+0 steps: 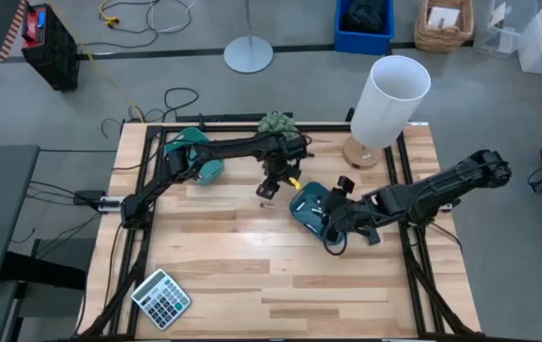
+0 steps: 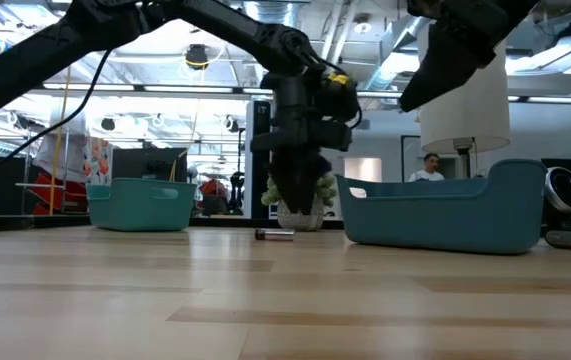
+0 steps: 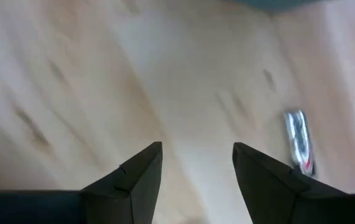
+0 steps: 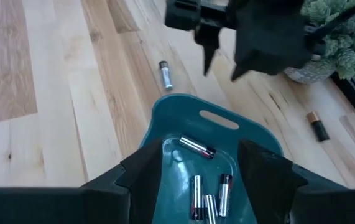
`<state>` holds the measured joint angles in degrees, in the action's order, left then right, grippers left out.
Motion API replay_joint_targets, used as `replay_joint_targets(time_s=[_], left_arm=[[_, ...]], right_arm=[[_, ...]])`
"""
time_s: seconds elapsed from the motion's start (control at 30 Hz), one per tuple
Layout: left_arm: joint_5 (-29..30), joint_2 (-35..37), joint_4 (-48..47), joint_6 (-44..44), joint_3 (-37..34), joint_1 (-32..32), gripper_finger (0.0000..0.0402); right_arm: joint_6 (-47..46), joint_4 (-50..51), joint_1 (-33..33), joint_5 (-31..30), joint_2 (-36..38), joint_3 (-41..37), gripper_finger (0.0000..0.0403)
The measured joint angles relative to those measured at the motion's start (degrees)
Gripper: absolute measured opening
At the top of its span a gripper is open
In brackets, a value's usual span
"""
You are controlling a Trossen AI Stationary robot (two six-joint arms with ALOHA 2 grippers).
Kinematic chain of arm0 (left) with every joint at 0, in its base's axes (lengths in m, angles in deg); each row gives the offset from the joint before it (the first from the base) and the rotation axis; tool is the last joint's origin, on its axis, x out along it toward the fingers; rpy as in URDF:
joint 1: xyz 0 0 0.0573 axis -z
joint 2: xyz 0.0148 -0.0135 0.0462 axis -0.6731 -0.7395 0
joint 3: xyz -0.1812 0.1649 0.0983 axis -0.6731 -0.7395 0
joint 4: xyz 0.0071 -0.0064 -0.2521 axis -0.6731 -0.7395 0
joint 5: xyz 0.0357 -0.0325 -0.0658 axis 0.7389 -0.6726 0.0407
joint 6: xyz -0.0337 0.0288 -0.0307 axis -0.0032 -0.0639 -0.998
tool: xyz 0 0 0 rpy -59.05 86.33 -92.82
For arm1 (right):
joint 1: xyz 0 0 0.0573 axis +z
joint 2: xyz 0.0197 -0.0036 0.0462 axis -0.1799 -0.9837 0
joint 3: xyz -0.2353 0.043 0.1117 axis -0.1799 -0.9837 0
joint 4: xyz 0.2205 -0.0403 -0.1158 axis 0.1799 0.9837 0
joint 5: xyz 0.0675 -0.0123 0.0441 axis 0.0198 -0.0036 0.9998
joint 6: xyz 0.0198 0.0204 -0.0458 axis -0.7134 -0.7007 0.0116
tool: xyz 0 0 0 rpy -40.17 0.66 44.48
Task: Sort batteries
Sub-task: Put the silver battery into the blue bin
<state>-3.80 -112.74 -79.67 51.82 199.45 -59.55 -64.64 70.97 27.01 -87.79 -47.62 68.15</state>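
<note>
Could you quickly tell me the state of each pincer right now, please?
Left pincer: open, empty, above the table.
Right pincer: open, empty, over the teal tray.

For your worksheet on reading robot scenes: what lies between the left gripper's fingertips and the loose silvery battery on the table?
Only bare wood. The left wrist view shows the left gripper open, with the silvery battery lying off to one side.

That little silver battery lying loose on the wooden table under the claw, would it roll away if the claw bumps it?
Probably. The small silvery cylindrical battery lies on its side on the smooth pale wooden table, so a nudge across its length would likely roll it. It looks light and rigid. The open left gripper sits beside it, so a graze seems possible.
</note>
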Motion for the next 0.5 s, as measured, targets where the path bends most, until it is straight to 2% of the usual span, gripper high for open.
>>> replay_joint_targets(time_s=[0.23, 0.43, 0.5], left_arm=[[-0.5, 0.1, -5.4, -8.0, -0.2, 5.4, 0.0193], [5.5, 2.2, -7.1, -17.9, -0.6, 12.0, 0.0182], [6.6, 5.1, -3.8, -21.2, -3.3, 14.6, 0.0174]], right_arm=[[0.0, 0.3, 1.4, 0.0, 0.0, 0.0, 0.0224], [0.0, 0.3, 2.9, -0.1, 0.0, 0.0, 0.0224], [0.0, 0.4, 3.3, -0.1, 0.0, 0.0, 0.0224]])
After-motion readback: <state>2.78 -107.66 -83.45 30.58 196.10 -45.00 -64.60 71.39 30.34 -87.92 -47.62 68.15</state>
